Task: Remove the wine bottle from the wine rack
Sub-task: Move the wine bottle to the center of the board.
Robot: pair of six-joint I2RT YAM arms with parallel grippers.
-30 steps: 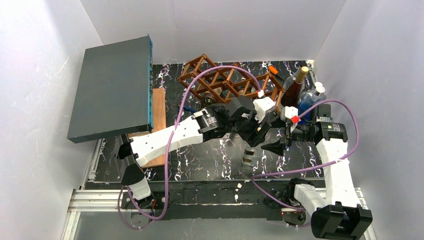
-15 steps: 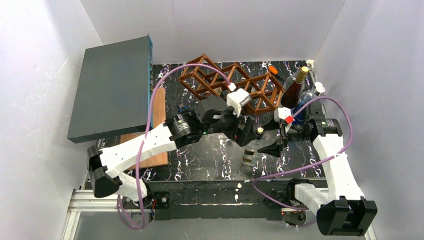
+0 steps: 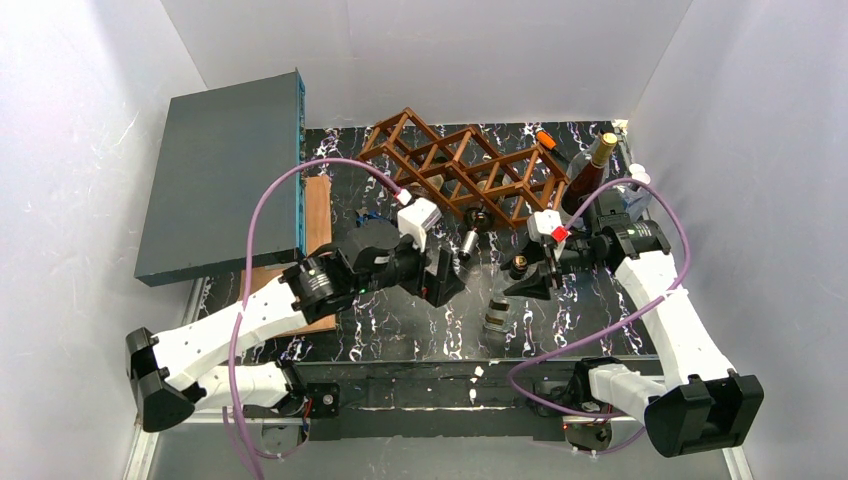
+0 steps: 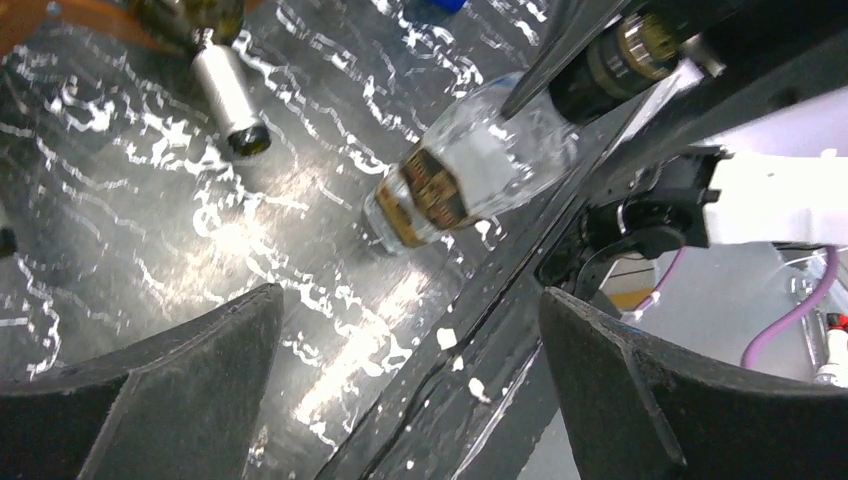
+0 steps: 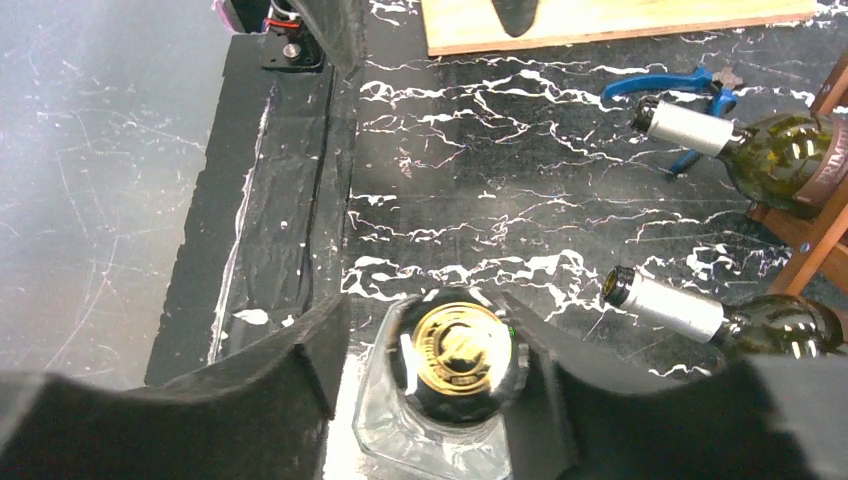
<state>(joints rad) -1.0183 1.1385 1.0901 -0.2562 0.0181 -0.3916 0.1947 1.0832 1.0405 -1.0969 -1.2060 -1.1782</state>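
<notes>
Two green glass bottles with silver necks lie in the wine rack (image 3: pixel 465 170), and their necks poke out of its near side. The wine bottle (image 5: pixel 785 150) nearer the rack's left end has a dark red label with pale letters. The picture edge cuts the letters off, so I cannot read them. The other wine bottle (image 5: pixel 700 318) lies in the rack just to the right of it. Neither one is held.

The right gripper (image 5: pixel 440 330) is in front of the rack and does not touch it. Its fingers are spread apart, one on each side of the top of a clear bottle (image 4: pixel 470 175). That bottle stands on the black table (image 3: pixel 400 320) in front of the rack. It has a dark neck, a gold cap and a gold and brown label. The marks on that label are too blurry to read. I cannot tell if the fingers touch the neck.

The left gripper (image 4: pixel 408 295) is in front of the rack too, to the left of the clear bottle. Its fingers are wide apart with nothing between them.

A grey flat box (image 3: pixel 225 175) sits well to the left of the rack. A blue tool (image 5: pixel 665 85) lies on the table near the rack's left end. A tall dark bottle (image 3: pixel 588 180) with a gold top stands just beside the rack's right end.
</notes>
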